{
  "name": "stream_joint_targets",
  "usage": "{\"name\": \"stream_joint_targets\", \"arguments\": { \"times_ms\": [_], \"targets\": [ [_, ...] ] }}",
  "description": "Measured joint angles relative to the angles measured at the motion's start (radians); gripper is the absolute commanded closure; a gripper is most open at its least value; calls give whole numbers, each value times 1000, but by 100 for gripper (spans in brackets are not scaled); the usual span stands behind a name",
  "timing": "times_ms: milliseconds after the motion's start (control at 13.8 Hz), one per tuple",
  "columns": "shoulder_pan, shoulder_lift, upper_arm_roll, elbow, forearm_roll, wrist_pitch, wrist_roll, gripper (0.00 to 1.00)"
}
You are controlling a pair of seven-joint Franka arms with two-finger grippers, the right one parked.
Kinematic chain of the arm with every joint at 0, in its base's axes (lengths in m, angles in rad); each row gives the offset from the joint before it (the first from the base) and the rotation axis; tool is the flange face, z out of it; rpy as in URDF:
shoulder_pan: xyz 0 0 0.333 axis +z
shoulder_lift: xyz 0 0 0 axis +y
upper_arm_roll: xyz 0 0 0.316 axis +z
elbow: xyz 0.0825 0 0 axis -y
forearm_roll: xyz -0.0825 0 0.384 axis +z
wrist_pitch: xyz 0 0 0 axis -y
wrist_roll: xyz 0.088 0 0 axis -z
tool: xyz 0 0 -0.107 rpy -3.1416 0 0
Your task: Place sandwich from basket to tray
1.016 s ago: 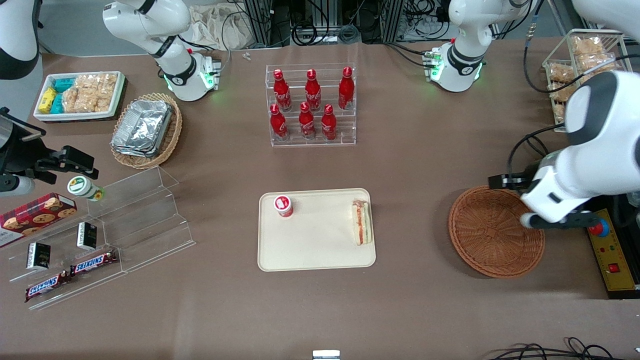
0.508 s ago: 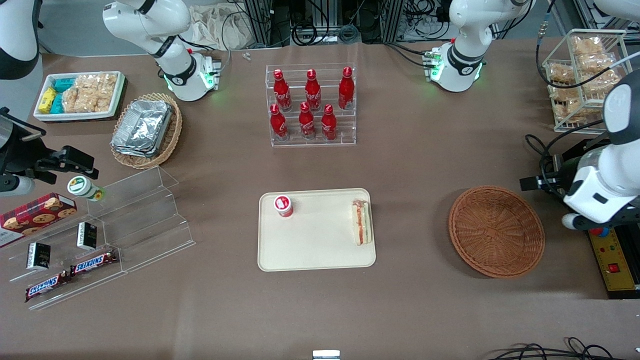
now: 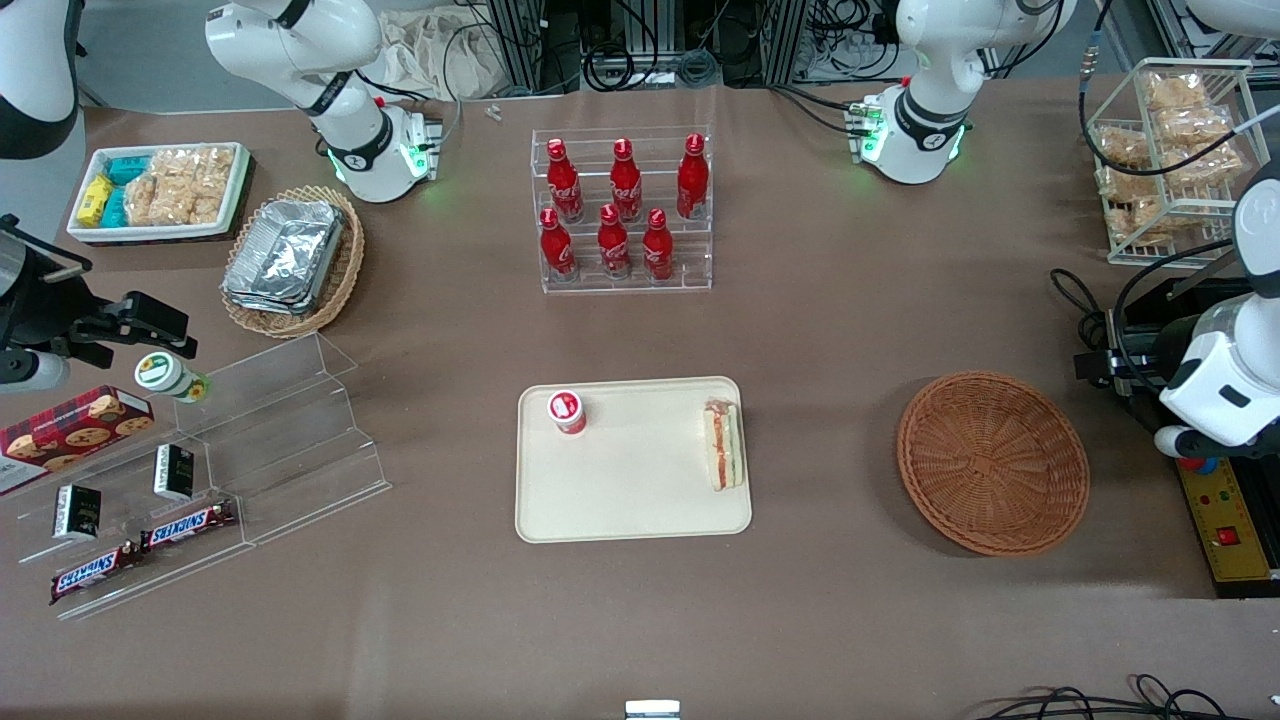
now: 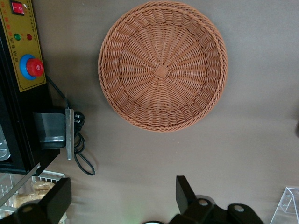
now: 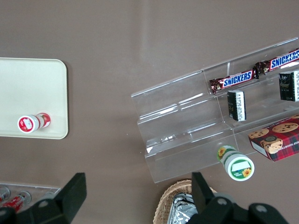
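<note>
1. Above the edge of the table, at the working arm's end, hangs the gripper (image 4: 119, 198); its two black fingers (image 4: 184, 191) stand wide apart and hold nothing.
2. Near the gripper, toward the middle of the table, lies the basket (image 3: 992, 462) with nothing inside; the woven bottom shows fully in the wrist view (image 4: 162, 65).
3. Well apart from the gripper, past the basket, lies the tray (image 3: 633, 500).
4. On the tray rests the sandwich (image 3: 723, 445), close to the short rim that is nearest to the gripper, with the red and green filling turned up.
5. At the tray's corner farthest from the gripper stands a small cup (image 3: 566, 411) with a red lid.
6. Just beside the gripper lies a yellow control box (image 4: 21, 42) with a red button.
</note>
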Motion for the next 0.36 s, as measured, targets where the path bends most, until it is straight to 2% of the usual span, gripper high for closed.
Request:
{"name": "stream_joint_targets", "arguments": {
  "times_ms": [145,363],
  "targets": [
    [-34,0,41,0,-12,10,2,0],
    [-34,6,46,-1,-13,14,2,0]
  ]
}}
